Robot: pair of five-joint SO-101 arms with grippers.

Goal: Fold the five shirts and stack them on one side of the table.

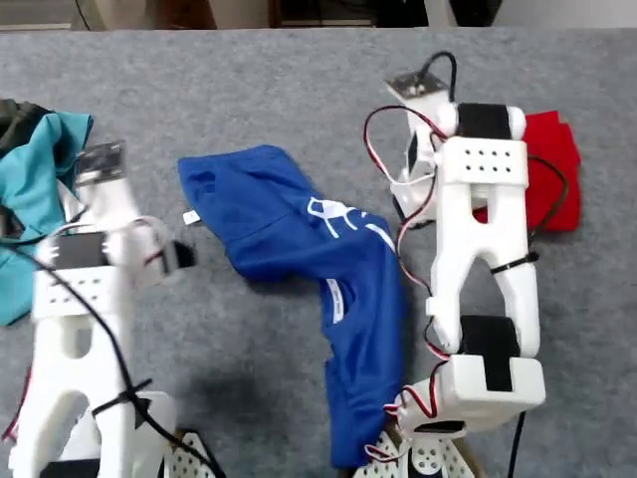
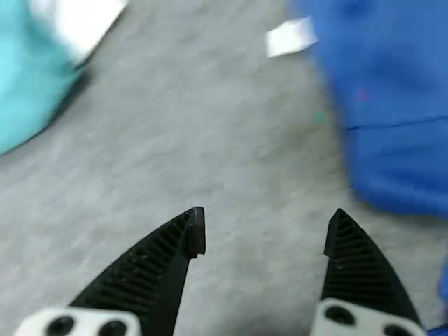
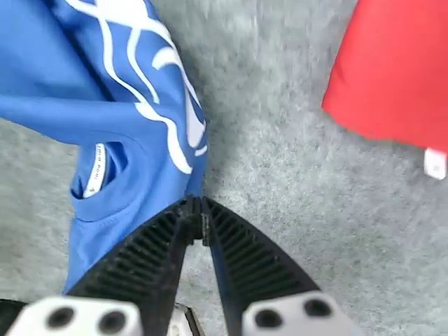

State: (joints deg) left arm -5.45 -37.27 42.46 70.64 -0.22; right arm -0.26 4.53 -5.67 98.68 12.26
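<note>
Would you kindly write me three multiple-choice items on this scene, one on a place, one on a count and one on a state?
1. Where is the red shirt relative to the blue shirt? A on top of it; B beyond the right arm from it; C folded inside it.
2. How many shirts lie on the table? A one; B three; C five.
3. The left tool is: A open; B shut on cloth; C shut on nothing.
Key: 1 B, the right arm stands between them; 2 C, blue, red, teal, a dark and a white shirt; 3 A, it gapes wide over the table.
</note>
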